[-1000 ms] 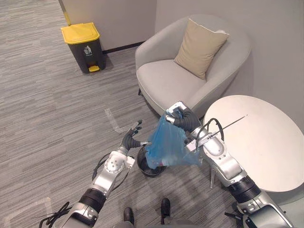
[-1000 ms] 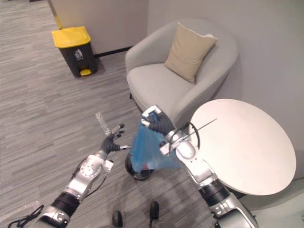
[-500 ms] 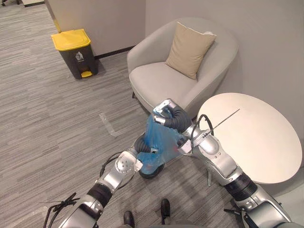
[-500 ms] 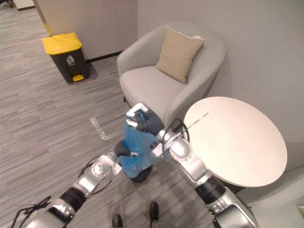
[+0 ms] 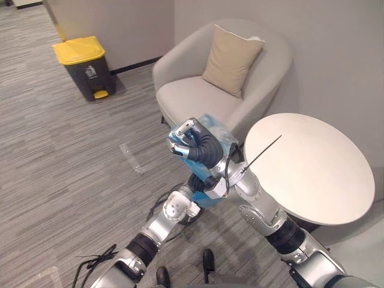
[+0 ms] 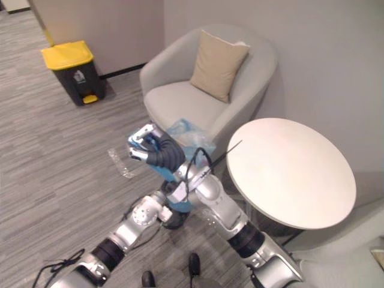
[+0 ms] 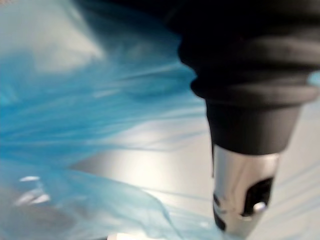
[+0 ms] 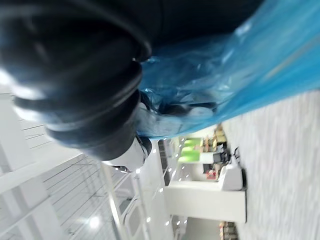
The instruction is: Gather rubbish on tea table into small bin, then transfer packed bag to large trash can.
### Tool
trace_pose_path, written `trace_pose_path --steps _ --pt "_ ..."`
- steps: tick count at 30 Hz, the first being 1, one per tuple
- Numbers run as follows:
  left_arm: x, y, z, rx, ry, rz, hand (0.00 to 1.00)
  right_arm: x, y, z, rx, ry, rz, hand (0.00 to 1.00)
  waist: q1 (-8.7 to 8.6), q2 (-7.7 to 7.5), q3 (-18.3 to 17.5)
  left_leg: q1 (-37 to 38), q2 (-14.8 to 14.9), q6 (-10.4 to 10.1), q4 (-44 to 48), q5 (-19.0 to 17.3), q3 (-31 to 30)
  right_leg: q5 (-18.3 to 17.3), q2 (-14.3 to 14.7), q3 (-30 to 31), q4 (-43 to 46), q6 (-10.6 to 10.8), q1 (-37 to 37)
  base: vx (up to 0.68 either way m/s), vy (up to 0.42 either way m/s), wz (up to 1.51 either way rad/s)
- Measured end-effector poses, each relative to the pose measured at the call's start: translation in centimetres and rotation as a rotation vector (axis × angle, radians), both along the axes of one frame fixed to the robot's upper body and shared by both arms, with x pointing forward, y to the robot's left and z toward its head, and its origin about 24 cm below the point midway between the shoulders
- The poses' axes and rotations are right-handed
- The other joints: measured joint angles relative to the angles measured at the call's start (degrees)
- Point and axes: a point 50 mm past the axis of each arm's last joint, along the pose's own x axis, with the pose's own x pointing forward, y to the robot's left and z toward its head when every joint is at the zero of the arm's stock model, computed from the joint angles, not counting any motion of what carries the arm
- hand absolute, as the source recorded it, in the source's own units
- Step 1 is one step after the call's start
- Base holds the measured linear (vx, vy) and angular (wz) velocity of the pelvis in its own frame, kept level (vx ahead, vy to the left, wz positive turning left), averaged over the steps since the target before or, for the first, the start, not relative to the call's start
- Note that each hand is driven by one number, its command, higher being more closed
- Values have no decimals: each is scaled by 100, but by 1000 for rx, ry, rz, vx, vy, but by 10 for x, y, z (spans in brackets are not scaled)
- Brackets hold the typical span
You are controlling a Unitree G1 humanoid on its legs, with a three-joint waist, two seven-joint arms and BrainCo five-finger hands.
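While lifted, blue bag [image 6: 185, 133]: one, clenched in right hand [image 5: 193, 141]
Left hand [image 5: 196, 182]: beneath it — state cannot be told
Edges: armchair [image 5: 192, 99], table [image 5: 312, 168] just beside
Room: open floor [image 5: 72, 156] toward one yellow-lidded can [image 5: 81, 66]

right hand [image 5: 193, 144] raised, fist clenched on bag [image 5: 215, 128] | left hand [image 5: 195, 181] low beneath right forearm

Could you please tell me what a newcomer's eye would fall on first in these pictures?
The blue bag, gripped at its top by the right hand and held up in front of the grey armchair. Next, the yellow-lidded trash can by the far wall, and the round white table to the robot's right.
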Motion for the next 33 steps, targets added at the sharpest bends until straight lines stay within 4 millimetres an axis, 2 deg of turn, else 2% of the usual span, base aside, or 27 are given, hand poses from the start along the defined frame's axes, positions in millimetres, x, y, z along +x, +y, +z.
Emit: trace_pose_path --steps 1,9,19,24,25,33 --pt "1 1 1 12 -15 19 100 -1 2 1 16 6 0 100 -6 1 -2 0 -3 4 0 5 0 -1 -5 5 0 1 0 0 0 0" --pt "5 -9 1 18 -47 108 100 -6 13 -2 32 41 11 100 -54 -5 -37 3 8 -18 -20 54 -15 -1 4 2 1 1 0 0 0 0" --pt "10 1 0 5 -41 183 100 -9 17 -3 56 58 28 100 -94 -61 -223 23 5 -18 -24 60 -14 0 4 1 0 0 17 0 0 0" --pt "10 4 -5 14 -23 195 100 -14 18 -14 87 113 38 100 -114 -96 -256 125 4 -18 -50 60 -12 -6 3 2 -1 8 108 0 0 0" --pt "10 5 -6 13 -18 199 100 -15 17 -17 90 118 41 0 -115 -105 -264 135 -1 -17 -64 60 -6 -8 0 9 -2 10 110 0 0 0" --pt "2 36 -24 -22 69 326 100 -18 -3 -44 54 168 -79 0 -137 -119 -274 150 -15 -11 -120 81 3 -22 -8 33 -4 28 95 0 0 0"
